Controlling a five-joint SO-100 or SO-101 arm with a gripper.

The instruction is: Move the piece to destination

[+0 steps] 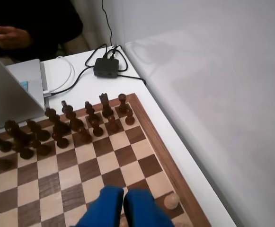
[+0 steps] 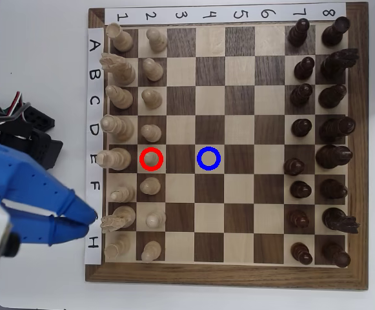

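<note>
In the overhead view the piece [image 2: 151, 157], a cream pawn, stands inside a red ring on row E, column 2. The destination [image 2: 208, 159], a light square with a blue ring, is two squares to its right and empty. My blue gripper [image 2: 92, 221] is at the board's left edge by rows G and H, below-left of the piece and apart from it. Its fingers are together and hold nothing. In the wrist view the gripper [image 1: 123, 208] is at the bottom centre, with one pale pawn [image 1: 171, 201] to its right. The rings are out of that view.
Pale pieces [image 2: 119, 97] fill columns 1 and 2, and dark pieces [image 2: 316, 129] fill columns 7 and 8. In the wrist view a laptop [image 1: 9, 94], a black adapter with cables [image 1: 105, 67] and a person's hand [image 1: 7, 37] lie beyond the board.
</note>
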